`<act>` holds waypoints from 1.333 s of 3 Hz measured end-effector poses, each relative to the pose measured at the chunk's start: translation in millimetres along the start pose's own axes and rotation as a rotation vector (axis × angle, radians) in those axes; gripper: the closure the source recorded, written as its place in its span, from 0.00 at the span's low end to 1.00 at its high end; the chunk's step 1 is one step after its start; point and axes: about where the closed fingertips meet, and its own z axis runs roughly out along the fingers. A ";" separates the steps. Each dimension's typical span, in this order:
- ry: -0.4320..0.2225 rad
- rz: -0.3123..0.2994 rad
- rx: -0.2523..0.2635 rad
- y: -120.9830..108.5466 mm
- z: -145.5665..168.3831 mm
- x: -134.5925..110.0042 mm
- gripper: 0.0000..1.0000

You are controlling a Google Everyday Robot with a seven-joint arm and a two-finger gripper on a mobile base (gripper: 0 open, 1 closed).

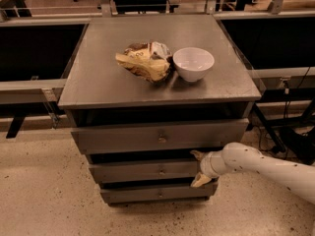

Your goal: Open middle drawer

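The gripper [199, 168] sits under the table's front right corner, at the right end of the middle drawer [142, 171]. Its two pale fingers are spread wide, one near the front's upper edge and one near its lower edge, with nothing held between them. The drawer looks shut or nearly so, and its small knob [161, 171] lies well to the left of the fingers. Pulling from this end could skew the drawer in its runners, or the fingers could slip off the flat front. The lower finger might also catch the bottom drawer [157, 194] instead. A jerk could jostle the white bowl [193, 63] and the chip bag [143, 63] touching it, both near the middle of the grey tabletop [98, 82]. Speckled flooring [44, 191] lies in front, with dark benches on both sides and cables [290, 112] beyond the right edge.
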 end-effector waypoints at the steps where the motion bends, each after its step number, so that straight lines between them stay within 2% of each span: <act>1: 0.016 0.006 0.015 -13.3 -3.0 0.5 0.44; 2: 0.044 0.002 0.017 -17.4 -11.5 -3.3 0.76; 3: 0.055 -0.005 0.007 -12.2 -18.5 -7.7 0.84; 4: 0.029 -0.003 -0.040 5.2 -19.4 -11.9 0.67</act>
